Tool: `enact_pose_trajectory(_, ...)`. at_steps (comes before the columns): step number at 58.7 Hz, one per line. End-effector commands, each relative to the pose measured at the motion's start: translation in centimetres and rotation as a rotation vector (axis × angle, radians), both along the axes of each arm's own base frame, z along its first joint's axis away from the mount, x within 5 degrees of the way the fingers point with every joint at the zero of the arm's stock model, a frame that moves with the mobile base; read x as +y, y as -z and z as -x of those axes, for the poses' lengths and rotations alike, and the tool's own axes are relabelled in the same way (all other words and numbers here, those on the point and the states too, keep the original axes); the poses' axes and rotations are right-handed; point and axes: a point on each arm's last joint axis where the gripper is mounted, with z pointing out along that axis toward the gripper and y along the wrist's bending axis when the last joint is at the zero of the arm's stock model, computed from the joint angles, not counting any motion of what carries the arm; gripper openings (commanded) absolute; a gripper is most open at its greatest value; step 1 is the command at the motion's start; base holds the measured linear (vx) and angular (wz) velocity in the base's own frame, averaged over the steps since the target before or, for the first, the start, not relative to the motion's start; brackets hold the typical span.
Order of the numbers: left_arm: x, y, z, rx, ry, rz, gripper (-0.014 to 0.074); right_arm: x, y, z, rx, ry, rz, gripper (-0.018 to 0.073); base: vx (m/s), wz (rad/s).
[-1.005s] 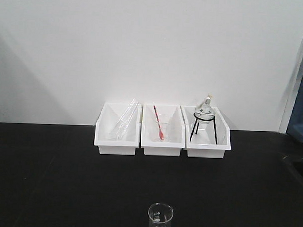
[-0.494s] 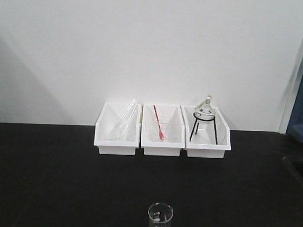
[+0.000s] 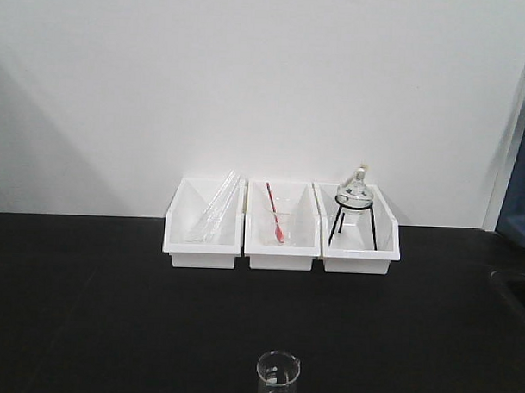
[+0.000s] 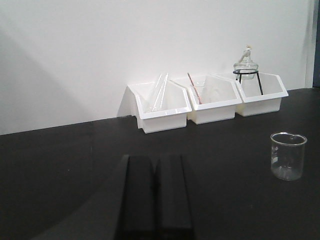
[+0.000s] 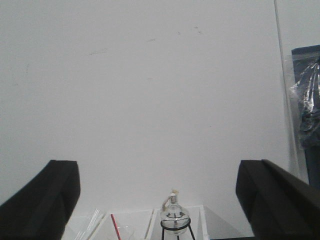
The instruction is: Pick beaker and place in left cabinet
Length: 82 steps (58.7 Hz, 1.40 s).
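Note:
The beaker (image 3: 278, 376), a small clear glass cylinder with a spout, stands upright on the black table at the bottom middle of the front view. It also shows at the right of the left wrist view (image 4: 288, 155). My left gripper (image 4: 155, 165) is shut and empty, low over the table, left of the beaker and apart from it. My right gripper (image 5: 157, 197) is open wide and empty, raised and facing the white wall. The left cabinet is the left white bin against the wall.
Three white bins stand in a row against the wall: the left bin (image 3: 204, 225) holds long clear tubes, the middle bin (image 3: 282, 229) a red-tipped tool, the right bin (image 3: 358, 232) a round flask on a black tripod (image 3: 354, 208). A dark blue object (image 3: 519, 223) stands at the far right.

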Motion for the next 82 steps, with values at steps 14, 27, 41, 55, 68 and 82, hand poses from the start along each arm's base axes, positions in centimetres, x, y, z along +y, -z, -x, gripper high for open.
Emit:
enact_pose_trajectory(14,0.0,-0.3,0.1,-0.084,0.003,0.032,0.0001,3.2,8.2,-1.4,0.054,-0.354,0.127,0.0582,0.0,0.0)
enact_pose_trajectory(27,0.0,-0.3,0.1,-0.084,0.003,0.032,0.0001,4.9,17.7,-0.1,0.311,-0.581,0.145,0.0578,0.0,0.0)
enact_pose_trajectory(41,0.0,-0.3,0.1,-0.084,0.003,0.032,0.0001,5.8,22.0,-1.9,0.342,-0.68,0.094,0.0578,0.0,0.0)
enact_pose_trajectory(55,0.0,-0.3,0.1,-0.084,0.003,0.032,0.0001,8.4,23.7,-5.4,0.348,-0.768,0.108,0.0578,0.0,0.0)
enact_pose_trajectory(68,0.0,-0.3,0.1,-0.084,0.003,0.032,0.0001,11.1,24.7,-9.1,0.278,-0.785,0.155,0.0578,0.0,0.0)
enact_pose_trajectory(82,0.0,-0.3,0.1,-0.084,0.003,0.032,0.0001,12.8,25.4,-12.3,0.225,-0.801,0.158,0.0578,0.0,0.0)
